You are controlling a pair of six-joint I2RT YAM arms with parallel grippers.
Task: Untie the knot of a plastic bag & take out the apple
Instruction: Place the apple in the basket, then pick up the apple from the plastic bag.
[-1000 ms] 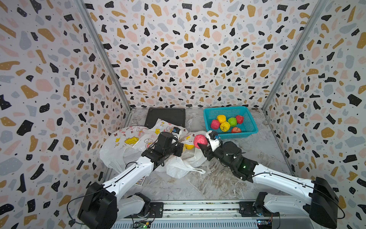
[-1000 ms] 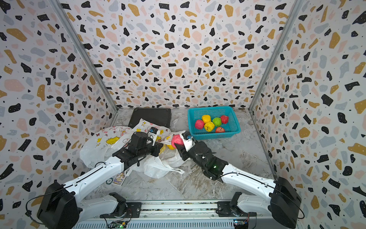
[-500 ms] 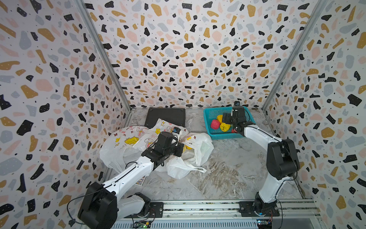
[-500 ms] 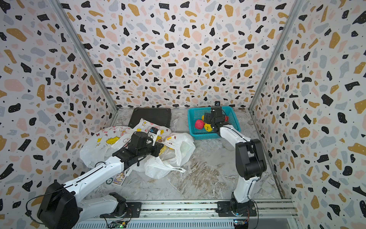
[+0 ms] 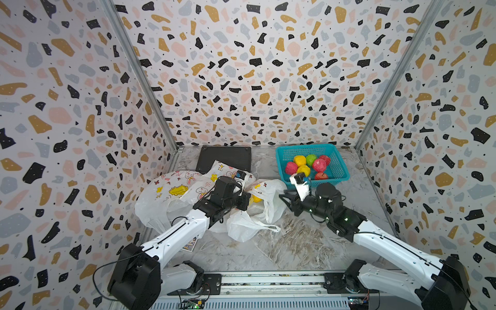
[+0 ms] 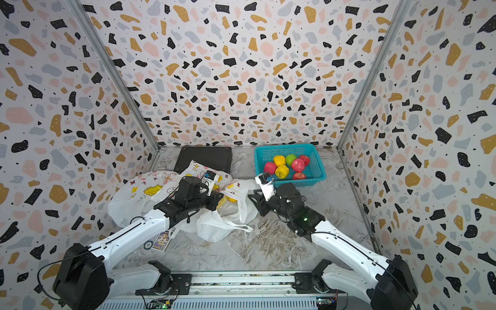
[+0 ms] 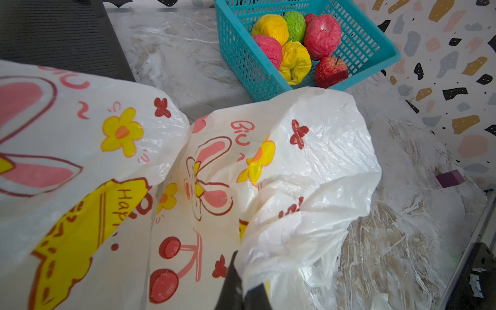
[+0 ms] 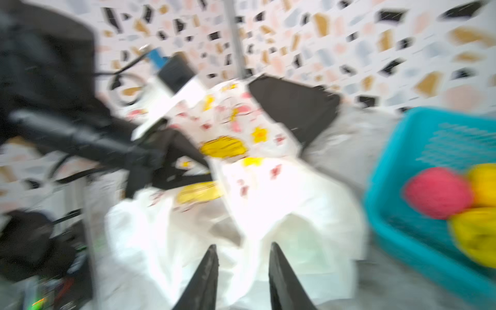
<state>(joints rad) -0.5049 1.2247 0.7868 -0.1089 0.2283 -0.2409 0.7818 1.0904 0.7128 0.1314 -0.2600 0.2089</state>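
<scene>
Your left gripper (image 7: 243,281) is clenched on a bunched fold of the plastic bag (image 5: 268,206), holding its mouth towards the right gripper (image 8: 243,249), whose jaws stand apart and empty just short of the film. The mouth gapes, so the knot looks undone already. Apples (image 5: 318,164) lie in the teal basket (image 5: 335,178). Whether 1 is left in the bag you cannot tell: the yellow patch (image 5: 256,199) at its mouth could be fruit or print. The right wrist view is smeared, so you have no sharp look inside. Reach in blind and the jaws may close on film, not fruit, dragging the bag out of the left pinch or tearing it. The basket sits just behind the right wrist, where a wide swing could knock it
</scene>
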